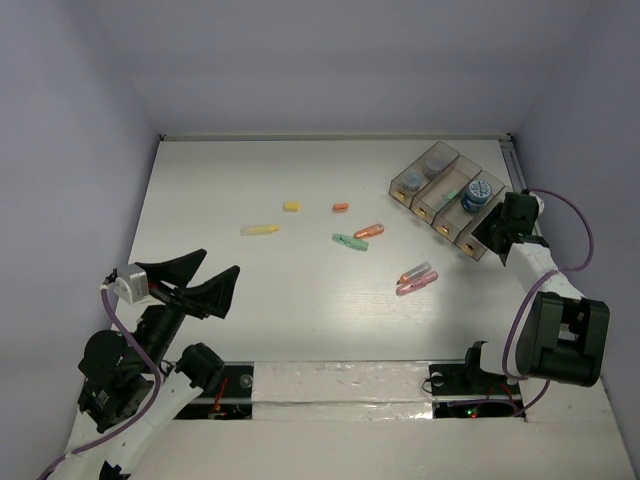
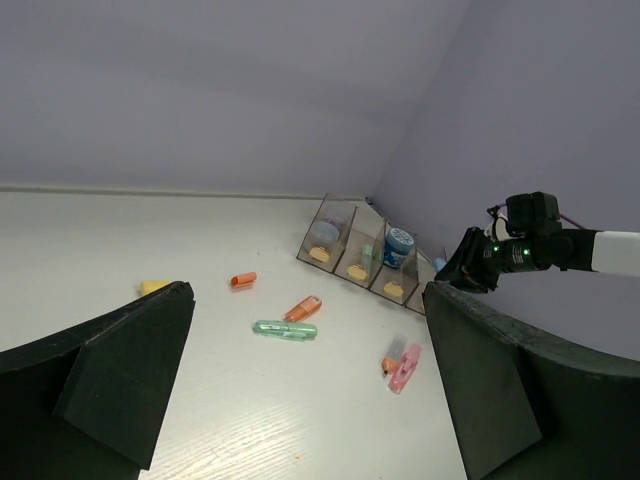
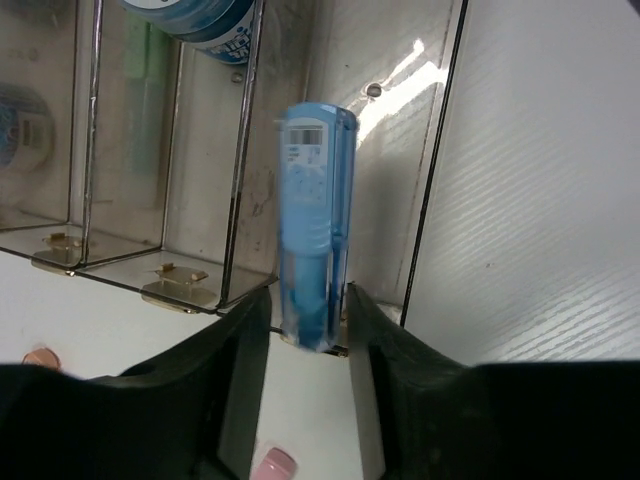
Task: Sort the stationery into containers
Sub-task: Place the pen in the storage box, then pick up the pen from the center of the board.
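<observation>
A light-blue stick (image 3: 315, 210) stands on end over the last bin of the containers (image 3: 390, 150). My right gripper (image 3: 308, 330) is open around its lower end, with a thin gap on each side. From above, that gripper (image 1: 497, 232) hangs at the near end of the containers (image 1: 440, 195). A blue roll (image 1: 474, 198) and a grey-purple roll (image 1: 434, 163) lie in other bins. On the table lie a green stick (image 1: 350, 241), an orange stick (image 1: 369, 231), a pink stick (image 1: 418, 284) and a yellow stick (image 1: 260, 230). My left gripper (image 1: 218, 268) is wide open at the near left, holding nothing.
A yellow stub (image 1: 291, 207) and an orange stub (image 1: 341, 208) lie mid-table. An orange-and-grey stick (image 1: 414, 272) rests against the pink one. Walls close the table at the back and on both sides. The right arm's cable (image 1: 580, 230) loops by the right wall.
</observation>
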You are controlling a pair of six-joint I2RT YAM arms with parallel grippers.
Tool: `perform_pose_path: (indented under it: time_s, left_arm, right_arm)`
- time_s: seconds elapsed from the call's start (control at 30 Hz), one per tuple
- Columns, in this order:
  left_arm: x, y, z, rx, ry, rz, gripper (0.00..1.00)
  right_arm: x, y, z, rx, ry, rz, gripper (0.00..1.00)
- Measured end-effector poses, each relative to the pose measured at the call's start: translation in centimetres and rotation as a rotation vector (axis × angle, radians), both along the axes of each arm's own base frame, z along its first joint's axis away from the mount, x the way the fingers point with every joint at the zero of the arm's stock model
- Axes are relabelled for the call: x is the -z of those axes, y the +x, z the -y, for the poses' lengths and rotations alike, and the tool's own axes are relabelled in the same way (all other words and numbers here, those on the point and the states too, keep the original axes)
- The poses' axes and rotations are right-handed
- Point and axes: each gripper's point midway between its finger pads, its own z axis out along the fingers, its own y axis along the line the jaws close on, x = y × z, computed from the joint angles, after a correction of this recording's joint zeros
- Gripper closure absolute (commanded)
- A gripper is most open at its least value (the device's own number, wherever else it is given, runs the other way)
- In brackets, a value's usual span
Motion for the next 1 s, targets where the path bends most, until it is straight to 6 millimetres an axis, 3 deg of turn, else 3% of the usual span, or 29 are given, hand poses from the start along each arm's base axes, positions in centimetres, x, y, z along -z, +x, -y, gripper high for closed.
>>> perform_pose_path:
  time_s: [0.17, 0.37, 0.43, 0.6, 0.7, 0.77, 1.0]
  left_arm:
    - [0.0, 0.0, 0.0, 0.0, 0.0, 0.0, 0.01]
    - [0.0, 0.0, 0.0, 0.0, 0.001, -0.001, 0.01]
    - [0.0, 0.1, 0.0, 0.0, 0.002, -0.002, 0.01]
    - [0.3, 0.4, 0.3, 0.0, 0.013, -0.016, 0.01]
    - [0.6, 0.7, 0.6, 0.001, 0.027, -0.032, 0.01]
    - [0.9, 1.1, 0.9, 0.001, 0.039, -0.047, 0.01]
    - [2.2, 2.7, 1.7, -0.019, 0.09, -0.109, 0.01]
  right_arm:
    - [-0.2, 0.1, 0.1, 0.004, -0.006, 0.003, 0.48]
    - [-1.0, 0.3, 0.2, 0.003, -0.011, 0.027, 0.47]
    - [-2.0, 0.3, -0.2, -0.012, -0.004, 0.056, 0.47]
    - [-6.5, 0.8, -2.5, -0.114, 0.014, 0.211, 0.62]
    - [-7.9, 1.0, -5.6, -0.229, 0.018, 0.259, 0.78]
    - [-7.8, 1.3, -9.6, -0.366, 0.036, 0.262, 0.84]
    - [-5.4, 1.0, -24.0, -0.891, 0.038, 0.175, 0.83]
